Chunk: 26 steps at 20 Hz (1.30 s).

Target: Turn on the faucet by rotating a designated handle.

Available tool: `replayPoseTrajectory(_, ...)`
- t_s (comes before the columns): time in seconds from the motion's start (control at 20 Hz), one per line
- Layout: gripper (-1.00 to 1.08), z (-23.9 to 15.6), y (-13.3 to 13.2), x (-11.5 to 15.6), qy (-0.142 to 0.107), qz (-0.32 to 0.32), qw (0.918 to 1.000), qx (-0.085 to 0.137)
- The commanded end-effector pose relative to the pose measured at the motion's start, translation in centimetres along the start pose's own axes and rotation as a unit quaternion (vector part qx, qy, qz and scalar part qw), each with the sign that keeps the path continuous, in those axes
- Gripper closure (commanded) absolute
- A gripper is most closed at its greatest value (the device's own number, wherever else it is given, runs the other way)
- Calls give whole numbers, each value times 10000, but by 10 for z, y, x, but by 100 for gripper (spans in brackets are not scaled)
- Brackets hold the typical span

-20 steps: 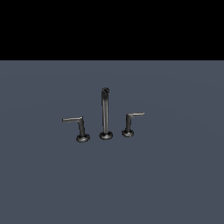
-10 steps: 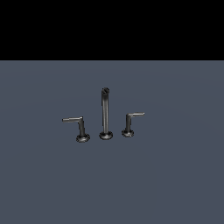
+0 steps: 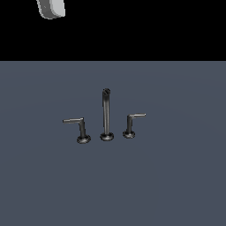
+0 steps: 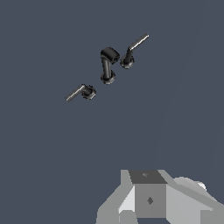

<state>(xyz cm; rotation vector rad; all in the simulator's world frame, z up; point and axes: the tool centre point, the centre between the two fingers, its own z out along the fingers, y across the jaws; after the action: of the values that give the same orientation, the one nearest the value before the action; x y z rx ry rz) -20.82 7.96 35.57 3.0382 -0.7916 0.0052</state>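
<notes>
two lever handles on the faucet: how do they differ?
The handle on the exterior view's left carries an arm about as long as that of the handle on the exterior view's right. The left handle's arm points away from the spout post toward the view's left; the right handle's arm points away toward the view's right. The left handle stands slightly nearer that camera. Both are dark glossy L-shaped levers on round bases, and nothing touches either.

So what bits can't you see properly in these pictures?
- The gripper: exterior view shows only a grey arm piece, cut off by the top edge; wrist view shows only grey housing, so open or shut is unclear.
- The dark glossy metal faucet: too small in both views for any markings.
</notes>
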Motion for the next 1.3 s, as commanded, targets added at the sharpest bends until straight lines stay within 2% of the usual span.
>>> replayPoseTrajectory(0.0,108,15,-12,2,-3,265,9996,6)
replayPoseTrajectory(0.55,108,77,-60,19,-23,1346,9909,24)
replayPoseTrajectory(1.25,108,143,-107,49,-43,2480,9688,45)
